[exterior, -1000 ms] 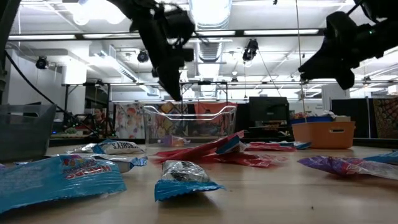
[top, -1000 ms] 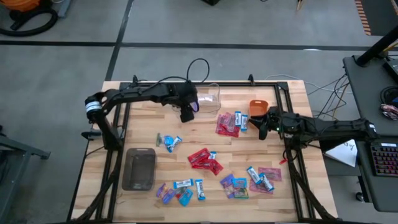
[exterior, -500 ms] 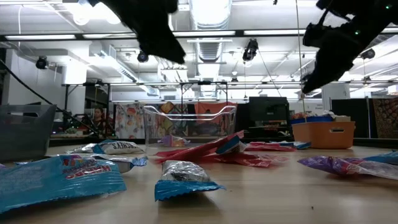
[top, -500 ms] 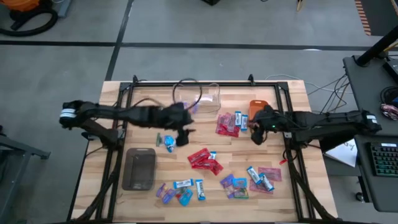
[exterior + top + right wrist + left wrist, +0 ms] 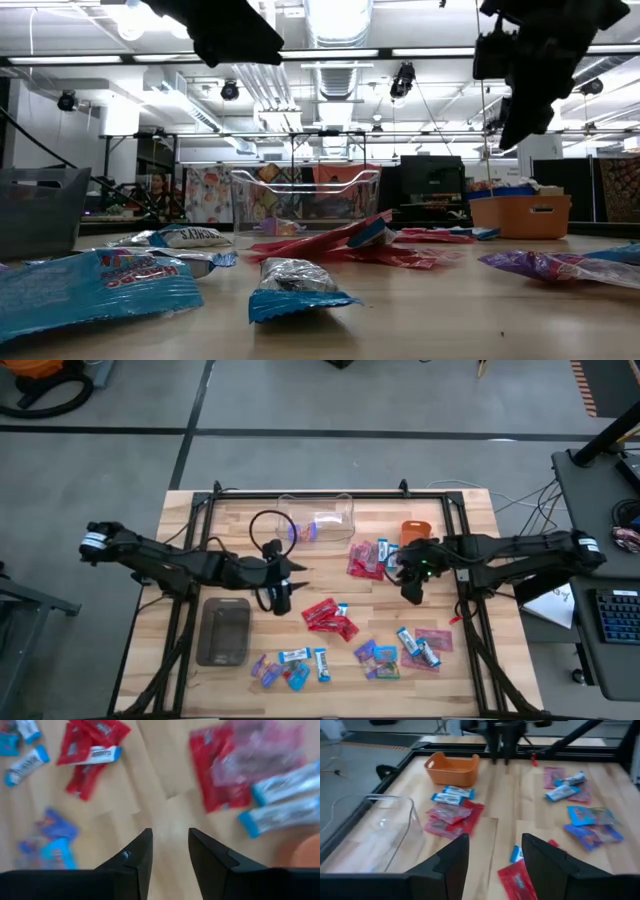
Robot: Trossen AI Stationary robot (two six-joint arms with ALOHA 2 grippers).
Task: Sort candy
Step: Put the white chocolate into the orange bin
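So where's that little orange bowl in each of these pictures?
High view: orange bowl near the table's far edge, right of centre, by the red candy pile.
Low view: at the right, far back.
Left wrist view: upper left, beyond the same pile.
Right wrist view: only an orange blur at the lower right corner; probably it.

two dark jointed arms, white wrist bands, looped black cable

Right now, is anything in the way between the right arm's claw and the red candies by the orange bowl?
Nothing visible. The right end effector hangs open over bare wood, and the red candies lie just beside it, uncovered.
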